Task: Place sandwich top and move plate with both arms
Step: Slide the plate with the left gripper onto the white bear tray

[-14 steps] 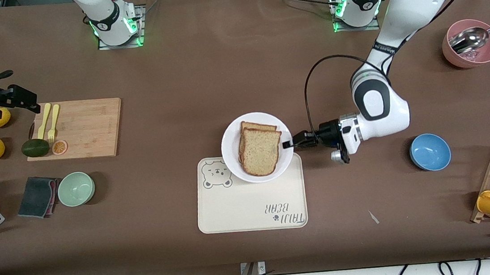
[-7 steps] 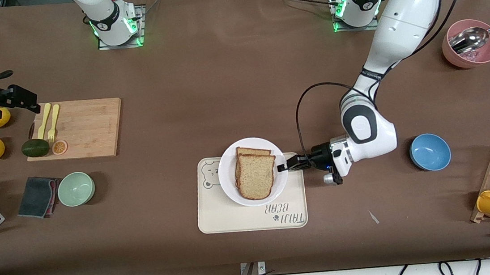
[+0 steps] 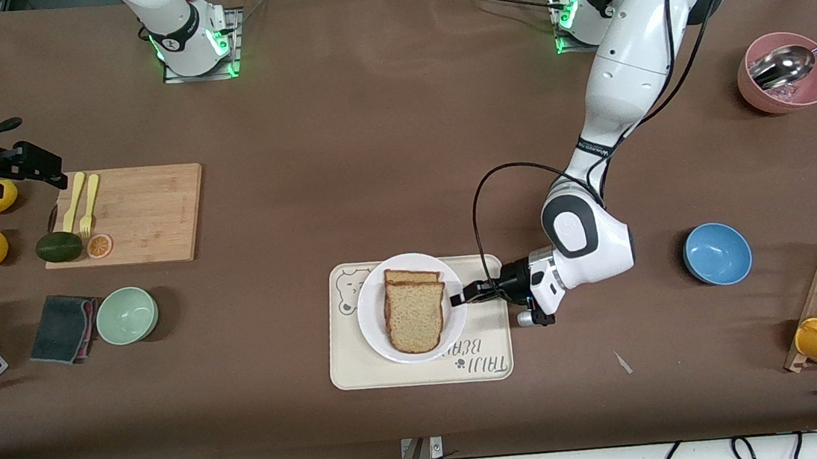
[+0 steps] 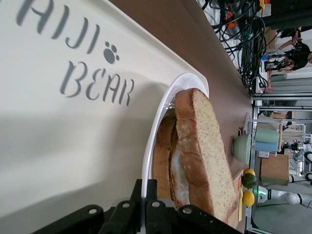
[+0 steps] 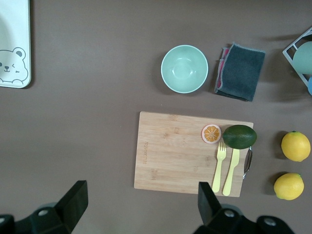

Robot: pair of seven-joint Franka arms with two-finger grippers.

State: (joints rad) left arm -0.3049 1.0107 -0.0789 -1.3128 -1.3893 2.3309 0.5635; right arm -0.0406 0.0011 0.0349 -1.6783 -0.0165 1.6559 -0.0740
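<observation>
Left gripper (image 3: 462,298) closed on the rim of the plate (image 3: 372,315), fingers (image 4: 157,214) pinching the edge at the side toward the left arm's end of the table. Plate over the bear-print tray (image 3: 422,370); resting on it or held just above, cannot tell. Sandwich top (image 3: 415,316) lying on the plate, on top of another slice. Right gripper (image 5: 139,204) wide open, holding nothing, waiting high above the cutting board (image 5: 175,153), away from the green bowl (image 5: 185,68).
</observation>
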